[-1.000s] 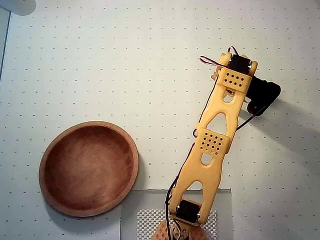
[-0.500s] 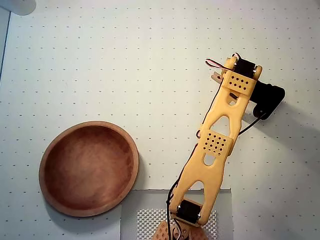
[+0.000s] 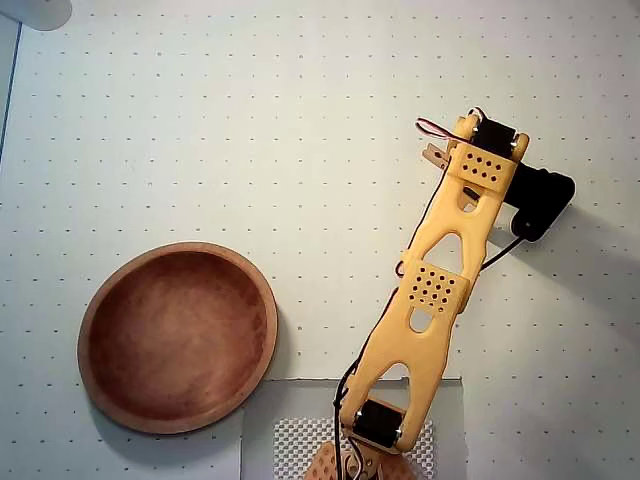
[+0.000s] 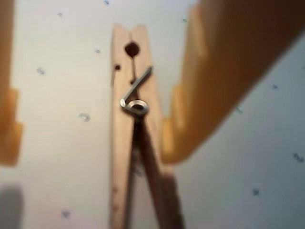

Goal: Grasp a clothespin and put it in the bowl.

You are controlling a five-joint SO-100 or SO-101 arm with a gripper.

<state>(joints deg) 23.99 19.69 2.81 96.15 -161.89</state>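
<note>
In the wrist view the clothespin [image 4: 129,129] fills the middle of the picture, lying flat on the dotted white counter [image 4: 62,157]. Its long axis runs up and down that picture: the closed clamping end with its round hole points to the top edge, and the two prongs spread slightly toward the bottom edge. Its metal spring [image 4: 136,102] sits a little above the middle of the wood.

The end effector [image 4: 90,124] straddles the clothespin with its jaws spread. One yellow finger [image 4: 219,71] comes in from the upper right, its inner edge just beside the wood; whether it touches is unclear through the blur. The other finger [image 4: 8,114] shows only as a strip at the left edge, well apart from the clothespin. Bare counter lies between that finger and the wood.

In the overhead view the yellow arm [image 3: 430,290] reaches from the bottom edge up and to the right, and covers most of the clothespin [image 3: 434,155]; only a small tan tip shows at the left of the wrist.

The bowl [image 3: 178,336] sits well apart from the clothespin, down and to the left in the overhead view, and holds nothing. A grey perforated mat [image 3: 300,440] lies under the arm's base, just beside the bowl.
</note>
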